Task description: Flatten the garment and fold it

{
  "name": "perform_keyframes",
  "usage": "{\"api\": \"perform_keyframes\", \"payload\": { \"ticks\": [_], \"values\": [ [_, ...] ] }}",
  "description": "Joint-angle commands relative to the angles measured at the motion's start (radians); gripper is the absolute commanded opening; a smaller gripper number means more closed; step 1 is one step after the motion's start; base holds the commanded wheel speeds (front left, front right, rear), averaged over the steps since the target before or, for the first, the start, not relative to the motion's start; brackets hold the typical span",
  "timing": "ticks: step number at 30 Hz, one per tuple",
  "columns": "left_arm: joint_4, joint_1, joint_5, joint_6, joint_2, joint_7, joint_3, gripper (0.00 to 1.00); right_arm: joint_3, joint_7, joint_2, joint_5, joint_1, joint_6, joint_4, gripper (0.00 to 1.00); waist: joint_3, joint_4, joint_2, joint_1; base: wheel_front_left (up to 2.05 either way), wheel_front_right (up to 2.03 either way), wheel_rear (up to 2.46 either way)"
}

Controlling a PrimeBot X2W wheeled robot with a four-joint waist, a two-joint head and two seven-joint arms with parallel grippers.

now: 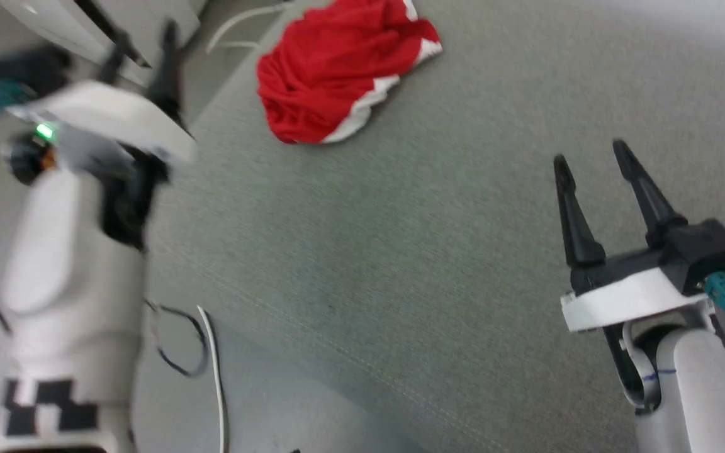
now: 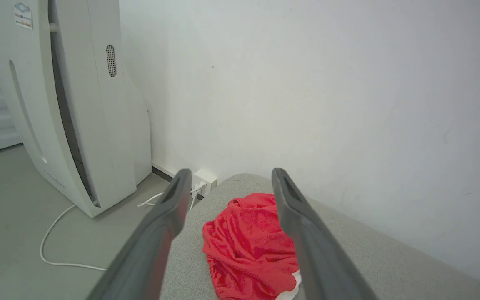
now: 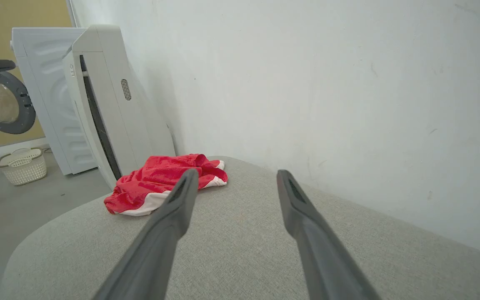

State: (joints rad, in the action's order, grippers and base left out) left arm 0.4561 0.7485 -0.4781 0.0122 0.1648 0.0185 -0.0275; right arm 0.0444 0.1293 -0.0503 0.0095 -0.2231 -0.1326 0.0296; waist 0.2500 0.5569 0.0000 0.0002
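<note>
The garment (image 1: pixel 337 66), bright red shorts with white hem trim, lies crumpled in a heap near the far left corner of a grey cushioned surface (image 1: pixel 413 251). In the left wrist view the garment (image 2: pixel 250 246) sits just beyond and between the fingers of my left gripper (image 2: pixel 229 175), which is open and empty. In the head view my left gripper (image 1: pixel 142 44) is blurred at the upper left, beside the surface's edge. My right gripper (image 1: pixel 589 157) hovers open over the surface at the right, far from the garment (image 3: pixel 156 183); its fingers hold nothing.
A white appliance (image 2: pixel 69 104) stands on the floor to the left of the surface, against a white wall (image 2: pixel 327 91). White cables (image 2: pixel 56 246) trail on the floor. A washing machine (image 3: pixel 2 104) and a pale basket (image 3: pixel 23 166) stand further back.
</note>
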Motion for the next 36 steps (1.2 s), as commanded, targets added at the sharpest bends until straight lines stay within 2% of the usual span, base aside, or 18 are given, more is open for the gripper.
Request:
{"api": "perform_keyframes", "payload": {
  "ticks": [1,4,9,13,17,24,26,27,29,32,36],
  "values": [
    [0.030,0.054,-0.028,0.015,0.029,0.029,0.027,1.00,0.010,-0.004,0.000,-0.004,-0.033,0.002,0.017,1.00,0.253,-0.201,0.0000,-0.0002,0.00,0.00,0.00],
    [0.091,0.153,-0.079,0.026,0.085,0.116,0.068,1.00,0.022,0.000,0.000,-0.004,-0.078,0.002,0.051,1.00,0.335,-0.271,0.0000,-0.0002,0.00,0.00,0.00],
    [0.138,0.238,-0.144,0.001,0.159,0.273,0.123,1.00,0.031,0.022,0.000,0.022,-0.130,0.002,0.075,1.00,0.433,-0.375,0.0000,-0.0002,0.00,0.00,0.00],
    [0.146,0.258,-0.195,-0.057,0.213,0.404,0.177,1.00,0.037,0.045,0.000,0.047,-0.156,0.002,0.076,1.00,0.490,-0.447,0.0000,-0.0002,0.00,0.00,0.00],
    [0.137,0.228,-0.229,-0.142,0.245,0.506,0.226,1.00,0.039,0.068,0.000,0.070,-0.164,0.002,0.064,1.00,0.523,-0.501,0.0000,-0.0002,0.00,0.00,0.00],
    [0.091,0.122,-0.252,-0.271,0.269,0.658,0.266,1.00,0.043,0.101,0.000,0.097,-0.170,0.002,0.029,1.00,0.521,-0.547,0.0000,-0.0002,0.00,0.00,0.00],
    [0.067,0.090,-0.253,-0.286,0.276,0.686,0.268,0.38,0.046,0.109,0.000,0.106,-0.171,0.002,0.021,1.00,0.504,-0.549,0.0000,-0.0002,0.00,0.00,0.00],
    [0.053,0.076,-0.249,-0.294,0.282,0.688,0.270,0.00,0.048,0.112,0.000,0.107,-0.171,0.002,0.016,1.00,0.494,-0.550,0.0000,-0.0002,0.00,0.00,0.00],
    [0.024,0.052,-0.233,-0.301,0.295,0.688,0.264,0.00,0.050,0.118,0.000,0.111,-0.172,0.002,0.004,1.00,0.464,-0.548,0.0000,-0.0002,0.00,0.00,0.00],
    [-0.032,0.040,-0.184,-0.307,0.329,0.614,0.262,0.00,0.052,0.123,0.000,0.114,-0.169,0.002,-0.016,1.00,0.404,-0.544,0.0000,-0.0002,0.00,0.00,0.00],
    [-0.091,0.045,-0.134,-0.272,0.360,0.497,0.250,0.00,0.045,0.129,0.000,0.120,-0.143,0.002,-0.042,1.00,0.293,-0.540,0.0000,-0.0002,0.00,0.00,0.00]
  ]
}}
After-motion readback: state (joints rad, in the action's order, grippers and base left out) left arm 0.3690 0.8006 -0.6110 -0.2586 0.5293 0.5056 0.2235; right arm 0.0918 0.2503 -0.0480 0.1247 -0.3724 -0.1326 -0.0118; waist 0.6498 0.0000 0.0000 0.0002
